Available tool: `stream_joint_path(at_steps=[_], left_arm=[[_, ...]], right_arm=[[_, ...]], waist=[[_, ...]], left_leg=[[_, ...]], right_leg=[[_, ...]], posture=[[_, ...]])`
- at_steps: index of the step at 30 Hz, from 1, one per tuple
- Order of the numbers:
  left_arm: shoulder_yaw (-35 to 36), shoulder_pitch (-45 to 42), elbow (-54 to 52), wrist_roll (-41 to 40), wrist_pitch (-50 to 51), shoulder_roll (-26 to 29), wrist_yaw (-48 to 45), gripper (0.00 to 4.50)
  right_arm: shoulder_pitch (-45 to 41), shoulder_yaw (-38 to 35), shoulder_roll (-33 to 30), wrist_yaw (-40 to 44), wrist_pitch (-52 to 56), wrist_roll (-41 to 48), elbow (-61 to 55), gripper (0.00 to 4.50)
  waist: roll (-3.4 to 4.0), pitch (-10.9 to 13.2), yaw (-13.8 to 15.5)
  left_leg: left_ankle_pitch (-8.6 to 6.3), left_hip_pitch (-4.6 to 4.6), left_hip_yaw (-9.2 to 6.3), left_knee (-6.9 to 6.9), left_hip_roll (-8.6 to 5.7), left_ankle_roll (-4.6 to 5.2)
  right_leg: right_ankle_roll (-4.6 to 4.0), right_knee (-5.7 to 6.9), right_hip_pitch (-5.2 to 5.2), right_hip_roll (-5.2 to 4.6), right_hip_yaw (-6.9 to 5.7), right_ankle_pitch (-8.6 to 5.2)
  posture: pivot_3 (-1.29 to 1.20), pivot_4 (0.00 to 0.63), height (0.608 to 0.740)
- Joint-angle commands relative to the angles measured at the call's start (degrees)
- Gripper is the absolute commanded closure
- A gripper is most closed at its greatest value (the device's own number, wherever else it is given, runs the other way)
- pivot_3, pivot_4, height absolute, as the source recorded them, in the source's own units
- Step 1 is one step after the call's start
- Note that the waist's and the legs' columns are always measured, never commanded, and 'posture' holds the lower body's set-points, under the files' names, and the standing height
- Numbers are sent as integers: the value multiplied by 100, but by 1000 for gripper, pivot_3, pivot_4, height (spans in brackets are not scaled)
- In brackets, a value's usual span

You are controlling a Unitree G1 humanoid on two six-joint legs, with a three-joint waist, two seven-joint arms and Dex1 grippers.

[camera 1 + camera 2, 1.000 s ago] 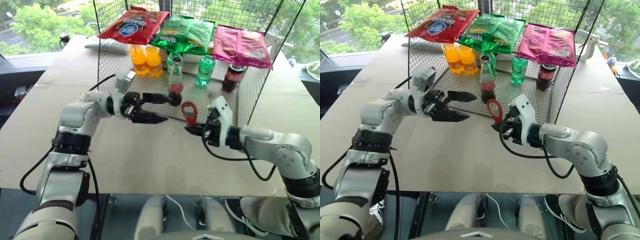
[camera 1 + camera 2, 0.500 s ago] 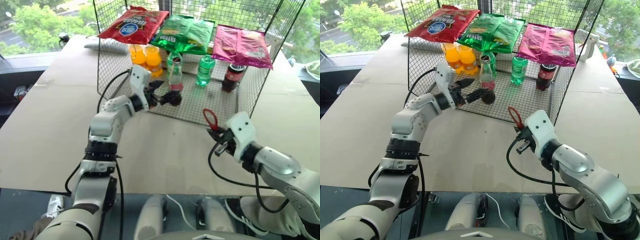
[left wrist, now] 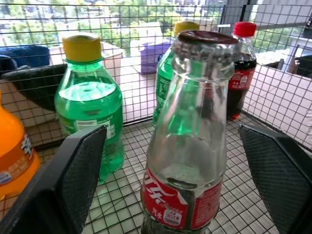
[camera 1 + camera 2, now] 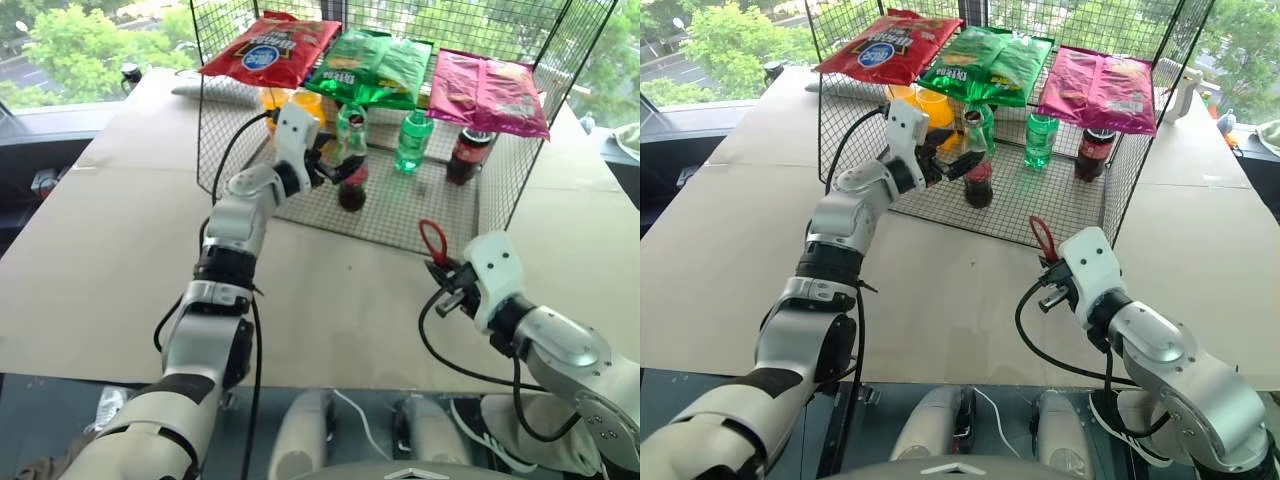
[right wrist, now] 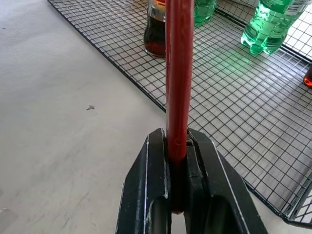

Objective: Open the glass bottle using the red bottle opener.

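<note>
left hand (image 3: 175, 146): spread wide, one finger on each side of the glass bottle (image 3: 187, 141), seemingly not touching | glass bottle: upright on the wire rack (image 4: 420, 215) floor, cap on | right hand (image 5: 178, 161): clamped on the red bottle opener (image 5: 178, 73), ring end up, over the counter (image 4: 120, 260) just in front of the rack
</note>
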Motion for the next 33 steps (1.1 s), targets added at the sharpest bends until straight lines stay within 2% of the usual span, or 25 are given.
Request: stream_joint_path(at_steps=[1, 12, 14, 18, 19, 24, 30, 33], left_arm=[[-23, -334, 280, 133, -264, 5, -102, 23], [55, -864, 1459, 336, -873, -255, -143, 23], [77, -943, 1650, 350, -951, -295, -149, 556], [73, -1001, 1898, 404, -1061, -310, -205, 2165], [80, -1008, 1943, 411, -1091, -309, -216, 2261], [178, -946, 1867, 318, -1186, -281, -349, 2252], [267, -484, 524, -146, -588, -17, -1128, 2252], [221, -39, -620, -467, -36, 247, -1642, 2252]], right_arm=[[-24, -108, 58, -13, 12, -97, -255, 4500], [9, -117, 193, 42, 86, -237, -313, 4500], [27, -129, 201, 54, 102, -259, -334, 4500], [72, -186, 212, 65, 142, -259, -388, 4500], [76, -194, 216, 66, 154, -260, -398, 4500], [122, -234, 233, 74, 185, -278, -447, 4500], [113, -318, 207, 149, 163, -268, -422, 4500], [94, -386, 161, 253, 146, -249, -380, 4500]], waist=[[0, 0, 0], [-2, 1, 1], [-2, 1, 0], [-2, 1, 2], [-2, 1, 2], [-2, 1, 1], [-2, 3, -17], [-1, 4, -14]], left_leg=[[0, 0, 0, 0, 0, 0], [0, -1, -1, 0, -1, 0], [0, -1, -1, 0, -1, 0], [0, -1, -2, 0, 0, 0], [0, -1, -2, 0, 0, 0], [0, -2, -2, 0, 0, 0], [0, -13, -1, 0, 2, 0], [0, -21, -2, 0, 2, 0]], right_leg=[[0, 0, 0, 0, 0, 0], [3, 0, 0, -1, -1, 1], [12, 0, -1, 0, -1, 7], [12, 0, -1, 0, -1, 7], [12, 0, -1, -1, -1, 7], [12, 0, -1, -1, -2, 7], [12, 1, -13, -1, 0, 7], [12, 5, -20, 0, 1, 8]], posture=[[0, 150, 740], [0, 150, 740], [0, 150, 740], [0, 150, 740], [0, 150, 740], [0, 150, 740], [0, 150, 740], [0, 150, 740]])
